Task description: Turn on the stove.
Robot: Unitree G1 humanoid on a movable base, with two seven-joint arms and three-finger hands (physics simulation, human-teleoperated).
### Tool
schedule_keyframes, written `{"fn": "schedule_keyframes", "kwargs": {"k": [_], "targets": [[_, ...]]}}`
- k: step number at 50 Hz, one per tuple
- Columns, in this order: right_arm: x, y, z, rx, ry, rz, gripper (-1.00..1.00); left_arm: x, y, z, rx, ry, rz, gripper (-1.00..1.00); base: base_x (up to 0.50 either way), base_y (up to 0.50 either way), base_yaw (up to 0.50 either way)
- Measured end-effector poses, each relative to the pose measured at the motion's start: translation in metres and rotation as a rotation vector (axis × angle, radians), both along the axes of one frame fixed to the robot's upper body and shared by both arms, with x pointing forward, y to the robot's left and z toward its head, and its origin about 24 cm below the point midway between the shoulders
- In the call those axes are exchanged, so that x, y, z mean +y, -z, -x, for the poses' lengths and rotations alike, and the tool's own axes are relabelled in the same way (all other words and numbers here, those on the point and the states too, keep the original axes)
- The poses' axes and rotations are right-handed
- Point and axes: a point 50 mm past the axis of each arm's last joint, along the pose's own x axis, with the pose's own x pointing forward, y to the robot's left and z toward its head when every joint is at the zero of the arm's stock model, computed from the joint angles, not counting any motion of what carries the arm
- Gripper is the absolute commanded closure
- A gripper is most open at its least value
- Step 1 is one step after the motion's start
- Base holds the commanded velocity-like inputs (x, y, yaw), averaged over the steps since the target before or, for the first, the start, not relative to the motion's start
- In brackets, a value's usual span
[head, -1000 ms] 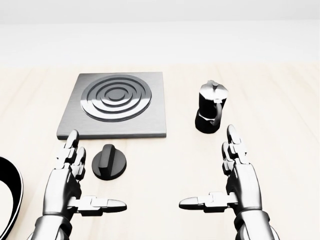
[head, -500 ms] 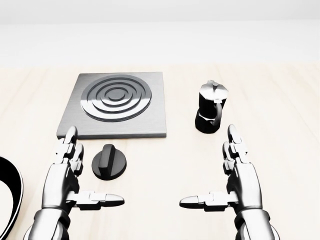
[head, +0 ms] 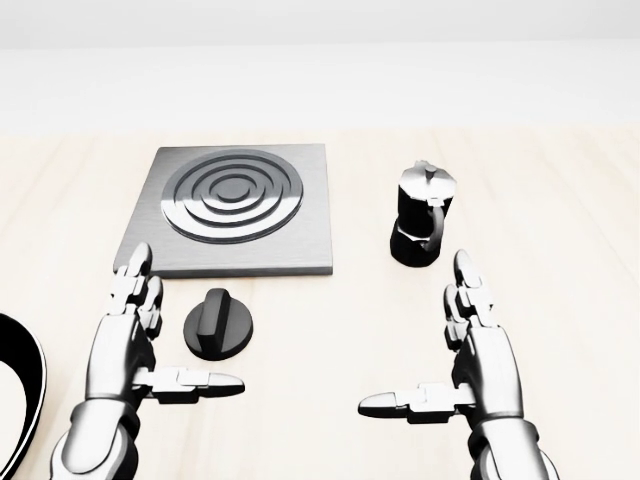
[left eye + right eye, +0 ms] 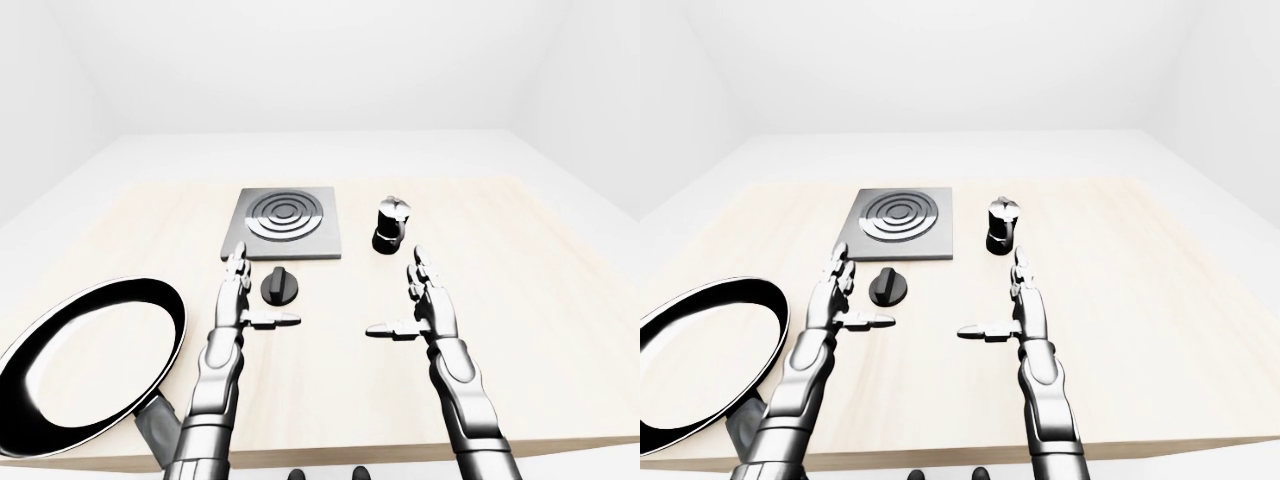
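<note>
Since the earlier frames, the left hand (image 3: pixel 130 345) has been shifted slightly upward in the head view, its fingertips now almost level with the lower edge of the stove (image 3: pixel 232 210), while everything else is unchanged. Its fingers are spread open, thumb stretched toward the right, with nothing held. The black stove knob (image 3: pixel 218 323) is seen on the pale wooden table (image 3: pixel 560 220) just below the stove plate, immediately right of the left hand and not touched by it. The right hand (image 3: pixel 478 355) is also held open and empty, thumb pointed left, below a black moka pot (image 3: pixel 421 214) that stands upright to the right of the stove. A large black frying pan (image 4: pixel 85 360) is seen at the table's lower left, well apart from the knob. Nothing lies between the left hand and the knob.
</note>
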Motion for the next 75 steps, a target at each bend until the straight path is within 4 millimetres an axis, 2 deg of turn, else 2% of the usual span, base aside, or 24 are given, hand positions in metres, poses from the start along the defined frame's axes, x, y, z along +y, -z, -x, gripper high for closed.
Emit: {"fn": "schedule_keyframes", "kwargs": {"k": [34,75], "targets": [[0.000,0.001,0.000,0.005,-0.005,-0.002,-1.00,-0.005,0.022,-0.008,0.110,0.028,-0.006,-1.00,0.00,0.00,0.00],[0.001,0.003,0.000,0.010,-0.010,-0.002,-1.00,-0.010,0.026,-0.003,0.120,0.059,-0.016,-1.00,0.00,0.00,0.00]]}}
